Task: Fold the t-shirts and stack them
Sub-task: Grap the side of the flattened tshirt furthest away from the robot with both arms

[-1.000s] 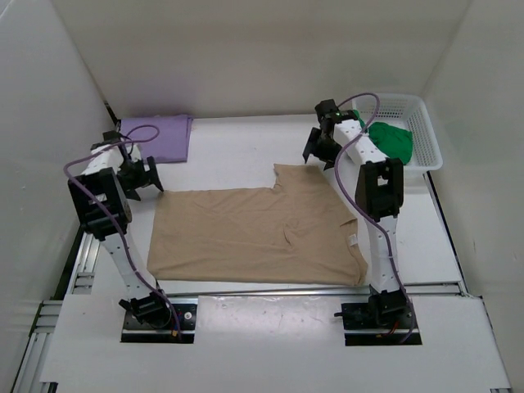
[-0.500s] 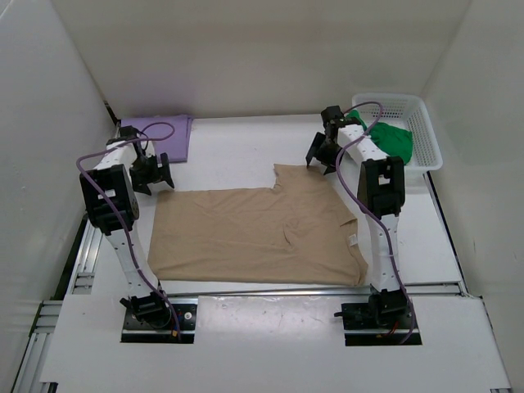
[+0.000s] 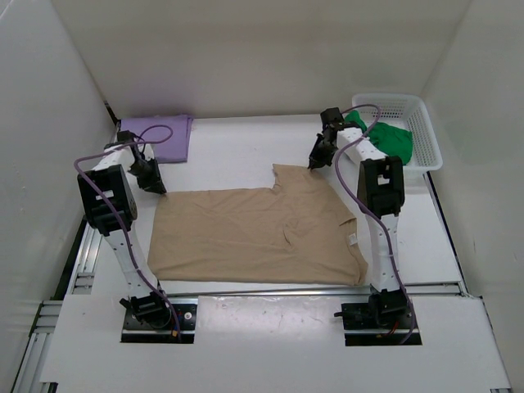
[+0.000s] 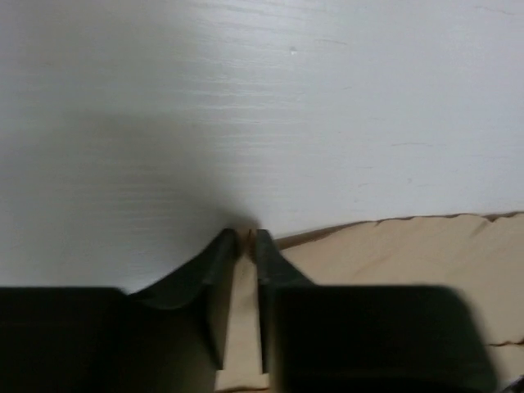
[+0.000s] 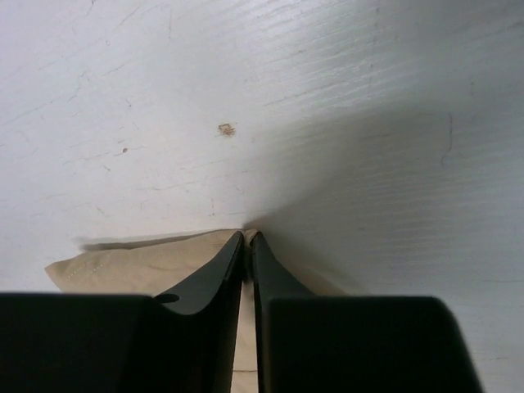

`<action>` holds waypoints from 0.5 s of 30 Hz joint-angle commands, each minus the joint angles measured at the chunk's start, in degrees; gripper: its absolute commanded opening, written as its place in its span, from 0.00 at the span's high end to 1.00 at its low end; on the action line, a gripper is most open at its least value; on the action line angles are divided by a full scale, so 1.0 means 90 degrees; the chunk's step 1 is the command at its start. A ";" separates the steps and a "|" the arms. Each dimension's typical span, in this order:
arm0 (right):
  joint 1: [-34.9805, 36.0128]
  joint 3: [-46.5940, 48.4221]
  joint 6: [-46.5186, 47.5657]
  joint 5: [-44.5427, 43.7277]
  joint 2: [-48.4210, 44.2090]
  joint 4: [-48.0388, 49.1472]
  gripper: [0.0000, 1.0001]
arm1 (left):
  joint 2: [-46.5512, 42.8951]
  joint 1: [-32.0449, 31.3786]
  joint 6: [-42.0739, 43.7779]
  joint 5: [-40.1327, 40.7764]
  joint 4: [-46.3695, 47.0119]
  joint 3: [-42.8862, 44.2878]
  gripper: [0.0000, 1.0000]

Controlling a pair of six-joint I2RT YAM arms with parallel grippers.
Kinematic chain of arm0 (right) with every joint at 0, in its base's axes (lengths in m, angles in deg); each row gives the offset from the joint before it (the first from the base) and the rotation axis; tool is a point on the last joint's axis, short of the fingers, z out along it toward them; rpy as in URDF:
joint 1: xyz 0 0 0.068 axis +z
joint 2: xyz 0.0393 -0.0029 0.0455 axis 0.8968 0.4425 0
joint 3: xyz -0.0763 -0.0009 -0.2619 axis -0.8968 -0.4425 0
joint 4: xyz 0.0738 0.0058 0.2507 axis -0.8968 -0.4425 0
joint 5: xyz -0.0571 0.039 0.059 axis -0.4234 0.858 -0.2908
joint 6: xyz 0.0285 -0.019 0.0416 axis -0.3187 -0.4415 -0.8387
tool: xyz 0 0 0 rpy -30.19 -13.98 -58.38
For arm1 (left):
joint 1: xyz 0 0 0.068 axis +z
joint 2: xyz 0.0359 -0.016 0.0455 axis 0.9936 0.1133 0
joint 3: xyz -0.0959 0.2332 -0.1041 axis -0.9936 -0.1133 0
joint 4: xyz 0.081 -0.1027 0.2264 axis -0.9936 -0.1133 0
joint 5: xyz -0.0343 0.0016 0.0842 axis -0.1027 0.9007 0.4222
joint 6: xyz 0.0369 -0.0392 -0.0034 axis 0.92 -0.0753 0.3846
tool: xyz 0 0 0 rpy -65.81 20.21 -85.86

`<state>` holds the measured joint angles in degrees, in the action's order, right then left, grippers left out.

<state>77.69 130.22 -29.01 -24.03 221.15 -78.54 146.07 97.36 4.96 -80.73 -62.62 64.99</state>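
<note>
The tan t-shirt (image 3: 254, 233) lies spread flat in the middle of the table. My left gripper (image 3: 158, 190) is down at its far left corner, shut on the tan cloth edge (image 4: 393, 254), which runs between the jaws of that gripper (image 4: 248, 237). Over at the shirt's far right corner, my right gripper (image 3: 313, 164) is shut on the cloth too. The right wrist view shows the gripper's tips (image 5: 247, 237) pinching the tan fabric (image 5: 139, 266). The lavender t-shirt (image 3: 168, 135) lies folded at the back left. The green t-shirt (image 3: 393, 141) is bunched in the basket.
A white mesh basket (image 3: 431, 135) stands at the back right corner, close behind the right arm. White walls enclose the table on three sides. The arm bases are bolted at the near edge.
Both grippers stood open above the table; they have dropped to the tan shirt's far corners and closed on the cloth. The shirt itself has not shifted.
</note>
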 commanded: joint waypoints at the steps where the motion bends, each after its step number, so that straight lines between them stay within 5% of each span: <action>1: 0.0031 -0.0347 0.0113 0.0031 -0.0368 -0.0023 0.94 | 0.0305 -0.0057 0.0030 -0.0496 -0.0251 -0.0311 0.78; 2: 0.0031 -0.0415 0.0113 0.0031 -0.0437 -0.0023 0.95 | 0.0247 -0.0057 0.0030 -0.0574 -0.0251 -0.0379 0.90; 8: 0.0090 -0.0913 0.0113 0.0177 -0.1071 -0.0023 1.00 | -0.0211 -0.0057 0.0030 -0.0575 -0.0251 -0.0497 0.90; 15: 0.0451 -0.2451 0.0230 -0.0271 -0.3196 0.0094 1.00 | -0.1753 -0.0125 0.0030 0.0165 -0.0251 -0.0925 0.90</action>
<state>80.25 113.08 -28.07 -24.62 203.68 -77.36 140.39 96.79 4.77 -83.57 -64.46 58.08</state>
